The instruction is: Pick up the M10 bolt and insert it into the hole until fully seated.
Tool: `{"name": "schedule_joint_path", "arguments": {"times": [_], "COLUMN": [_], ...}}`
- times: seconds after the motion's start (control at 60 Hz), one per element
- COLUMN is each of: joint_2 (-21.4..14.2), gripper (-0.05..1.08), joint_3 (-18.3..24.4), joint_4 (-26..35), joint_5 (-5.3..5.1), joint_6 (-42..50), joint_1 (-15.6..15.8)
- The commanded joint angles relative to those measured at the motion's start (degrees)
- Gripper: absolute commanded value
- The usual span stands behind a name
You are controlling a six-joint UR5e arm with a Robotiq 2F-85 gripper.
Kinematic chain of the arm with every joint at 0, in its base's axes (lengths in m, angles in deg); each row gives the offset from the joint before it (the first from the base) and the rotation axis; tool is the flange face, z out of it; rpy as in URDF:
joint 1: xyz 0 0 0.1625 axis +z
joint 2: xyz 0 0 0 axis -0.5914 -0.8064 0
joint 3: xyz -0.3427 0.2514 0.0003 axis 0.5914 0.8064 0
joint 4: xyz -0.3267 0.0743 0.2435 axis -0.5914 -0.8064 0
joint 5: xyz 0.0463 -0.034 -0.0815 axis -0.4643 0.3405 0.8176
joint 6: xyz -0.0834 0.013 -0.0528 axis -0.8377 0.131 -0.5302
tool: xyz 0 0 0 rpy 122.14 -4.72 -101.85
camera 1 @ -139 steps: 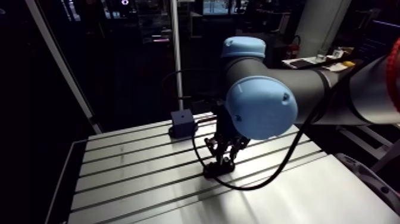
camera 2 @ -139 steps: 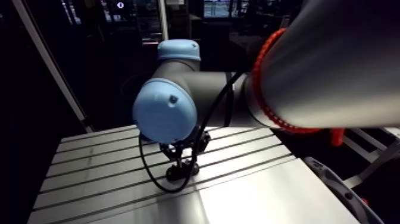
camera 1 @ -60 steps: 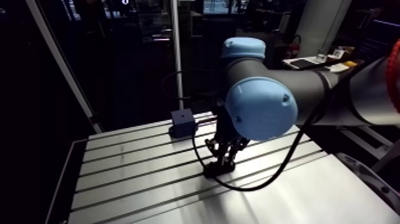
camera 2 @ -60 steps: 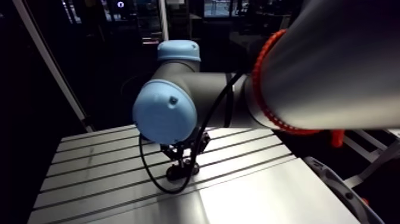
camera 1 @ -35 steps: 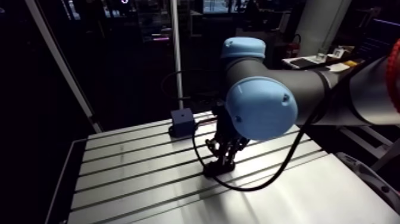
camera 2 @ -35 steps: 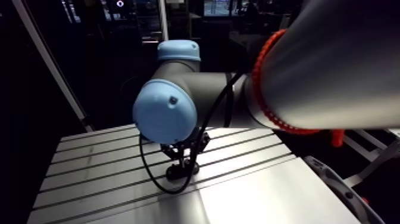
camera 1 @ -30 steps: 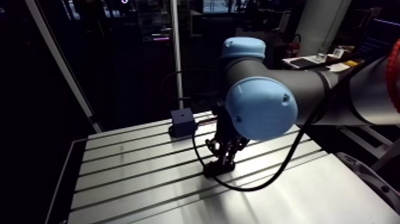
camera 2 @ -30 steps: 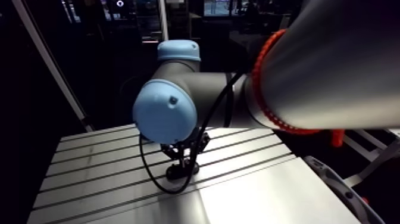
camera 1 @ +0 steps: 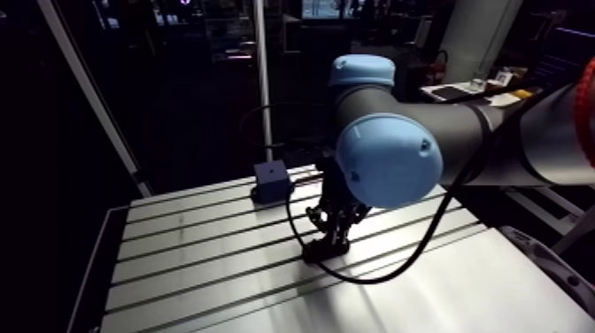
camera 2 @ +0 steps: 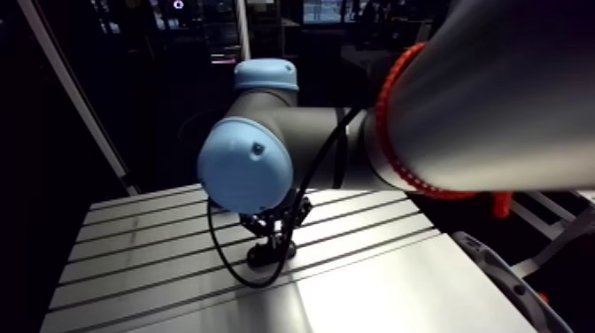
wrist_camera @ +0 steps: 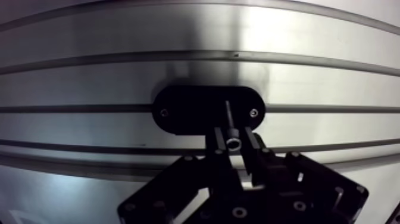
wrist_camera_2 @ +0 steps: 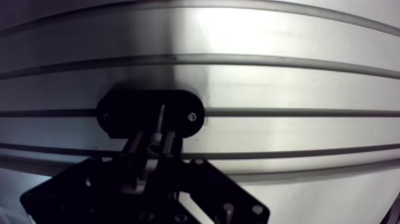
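My gripper is shut on a slim dark bolt, with the bolt's round head pinched between the fingertips. The shank points down at a black oval plate that lies across a table slot and has a small screw at each end. The bolt's tip is over the middle right of the plate; I cannot tell whether it has entered a hole. In the arm view the gripper hangs just above the same plate at mid table.
A small dark-blue box stands at the back edge of the slotted aluminium table, behind and left of the gripper. A black cable loops over the table to the right of the plate.
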Motion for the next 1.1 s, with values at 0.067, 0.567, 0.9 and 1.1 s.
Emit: {"name": "schedule_joint_path", "arguments": {"times": [0.067, 0.567, 0.9, 1.1], "joint_2": [0.0, -1.5, -2.7, -3.0], "gripper": [0.79, 0.87, 0.99, 1.07], "joint_3": [0.0, 3.3, 8.7, 14.4], "joint_4": [0.0, 1.8, 7.6, 12.1], "joint_5": [0.0, -1.4, -1.74, -1.5], "joint_6": [0.0, 0.0, 0.1, 1.0], "joint_1": [0.0, 0.3, 0.3, 0.9]}}
